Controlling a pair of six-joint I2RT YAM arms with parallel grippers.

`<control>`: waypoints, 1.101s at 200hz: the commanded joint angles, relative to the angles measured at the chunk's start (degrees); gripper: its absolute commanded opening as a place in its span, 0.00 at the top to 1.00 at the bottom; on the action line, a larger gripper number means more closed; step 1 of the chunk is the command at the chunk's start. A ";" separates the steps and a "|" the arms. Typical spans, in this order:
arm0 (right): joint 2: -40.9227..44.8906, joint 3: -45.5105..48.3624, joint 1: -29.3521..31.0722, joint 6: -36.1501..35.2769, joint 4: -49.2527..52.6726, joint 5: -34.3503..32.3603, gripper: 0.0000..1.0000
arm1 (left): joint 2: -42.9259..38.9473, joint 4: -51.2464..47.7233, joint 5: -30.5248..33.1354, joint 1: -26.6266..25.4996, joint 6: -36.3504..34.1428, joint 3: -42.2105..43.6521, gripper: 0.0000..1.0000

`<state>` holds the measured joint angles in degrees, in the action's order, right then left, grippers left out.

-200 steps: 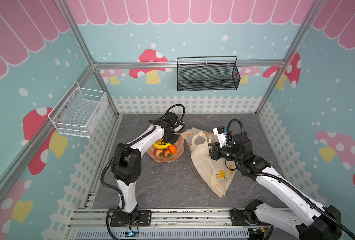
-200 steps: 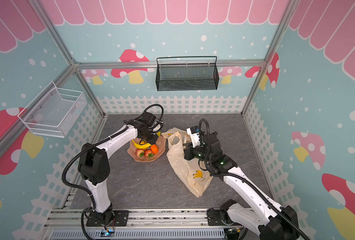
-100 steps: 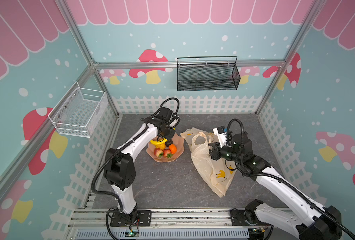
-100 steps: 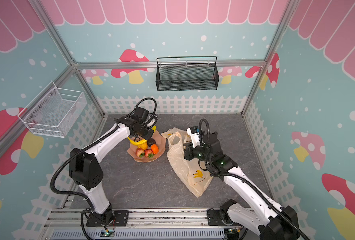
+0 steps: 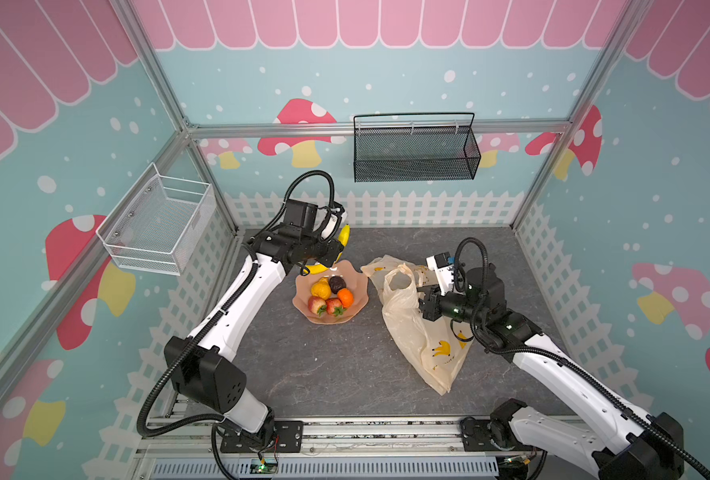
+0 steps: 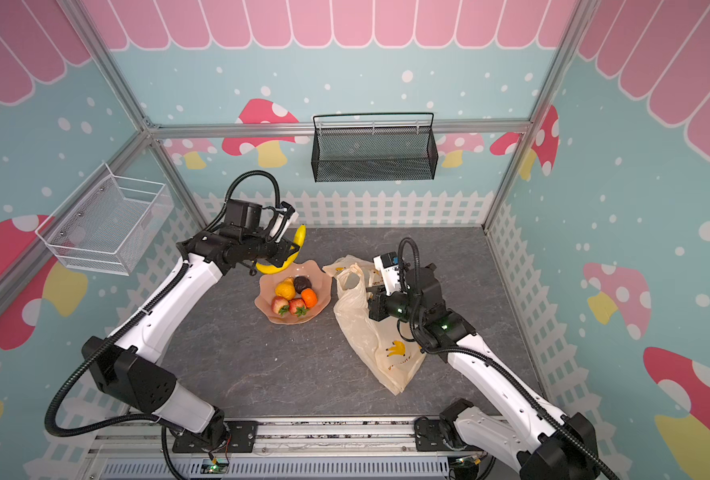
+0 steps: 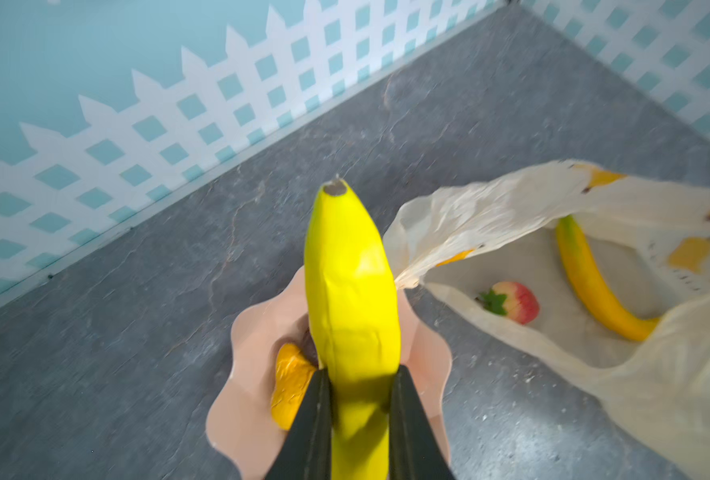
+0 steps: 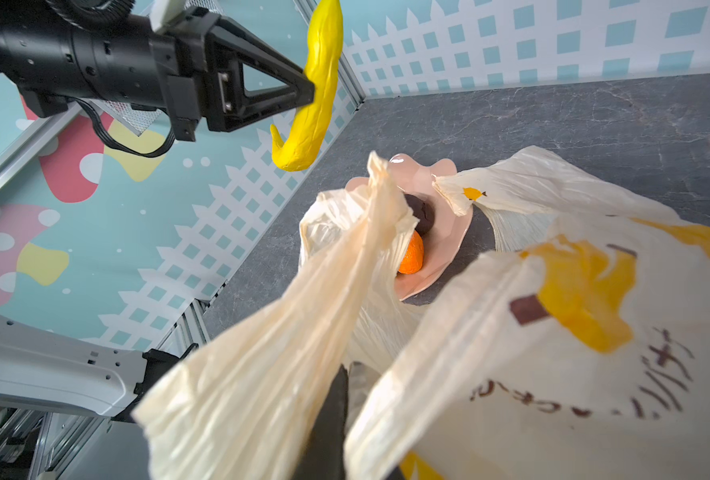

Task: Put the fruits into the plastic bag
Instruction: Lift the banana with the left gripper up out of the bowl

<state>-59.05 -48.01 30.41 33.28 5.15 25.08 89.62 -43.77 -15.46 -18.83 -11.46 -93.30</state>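
Above the pink dish (image 5: pixel 355 310): left hand (image 7: pixel 361 374) clamped on banana (image 7: pixel 351 299).
Right hand (image 5: pixel 423 306) pinched shut on plastic bag (image 5: pixel 411 340).

A yellow banana (image 7: pixel 351 291) is held aloft; a second banana (image 7: pixel 594 291) and a strawberry (image 7: pixel 515 301) are seen inside the crinkled cream plastic bag (image 5: pixel 407 328).

Yellow banana (image 7: pixel 351 291) held in the jaws above pink dish (image 7: pixel 245 395).

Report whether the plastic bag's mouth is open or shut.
Open. The right claw holds the plastic bag up by its rim; the left wrist view looks straight in, showing a strawberry and a banana inside.
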 commanded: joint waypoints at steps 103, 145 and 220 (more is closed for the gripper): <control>0.86 0.24 0.20 0.13 -0.31 0.06 1.00 | -10.74 72.28 -24.31 0.53 52.02 36.20 0.91; 1.21 0.44 0.23 0.23 -0.31 -0.03 1.00 | -8.65 78.40 -20.43 -2.71 52.81 39.43 0.95; 2.01 0.44 0.25 0.55 -0.26 -0.38 1.00 | -3.93 78.11 -14.31 -6.90 50.36 40.83 0.98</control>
<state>-58.28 -48.01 30.41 33.34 5.17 25.02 84.60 30.85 -33.10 -25.52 38.46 -53.34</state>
